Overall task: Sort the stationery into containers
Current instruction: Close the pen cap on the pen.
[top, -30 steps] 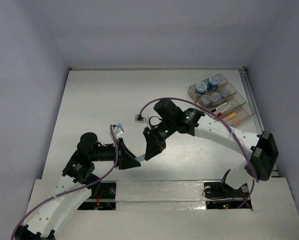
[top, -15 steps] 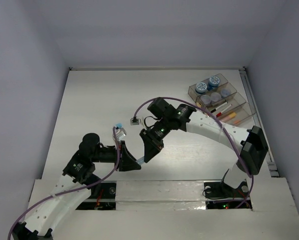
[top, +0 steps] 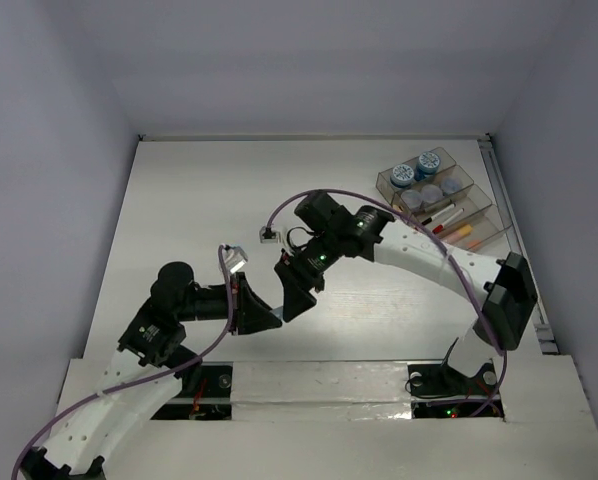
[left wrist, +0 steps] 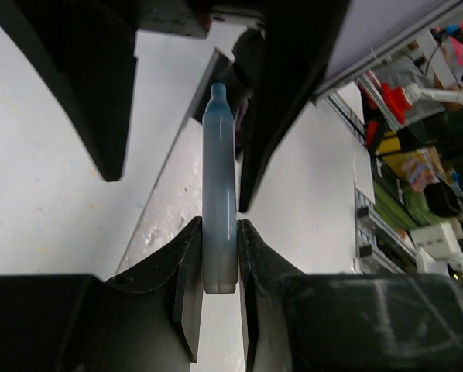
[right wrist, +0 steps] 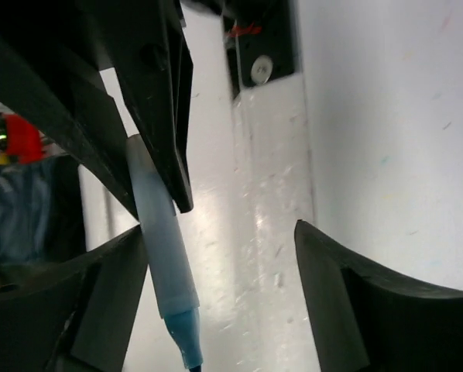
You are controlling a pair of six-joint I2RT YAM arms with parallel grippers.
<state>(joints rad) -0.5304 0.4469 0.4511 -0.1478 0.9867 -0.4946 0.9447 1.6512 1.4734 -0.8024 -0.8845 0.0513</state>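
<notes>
A short light-blue stick (left wrist: 220, 186) with a darker blue tip (right wrist: 183, 345) is held off the table near the front. My left gripper (left wrist: 220, 229) is shut on its blunt end. My right gripper (right wrist: 224, 271) stands open around the tip end, and the stick lies against its left finger (right wrist: 108, 298). In the top view the two grippers (top: 269, 318) (top: 291, 298) meet nose to nose and the stick is hidden there. The smoky organiser tray (top: 383, 180) stands at the back right. It holds round jars with blue lids (top: 403, 174), pens (top: 444, 218) and an orange stick (top: 459, 232).
Purple cables (top: 329, 198) loop over both arms. The right arm (top: 429, 262) stretches across the table from its base (top: 449, 378). A metal rail (top: 509, 215) runs along the table's right edge beside the tray.
The right gripper has opened and let go of the blue stick. The left gripper has shut on its other end. Both grippers have shifted slightly to the left.
</notes>
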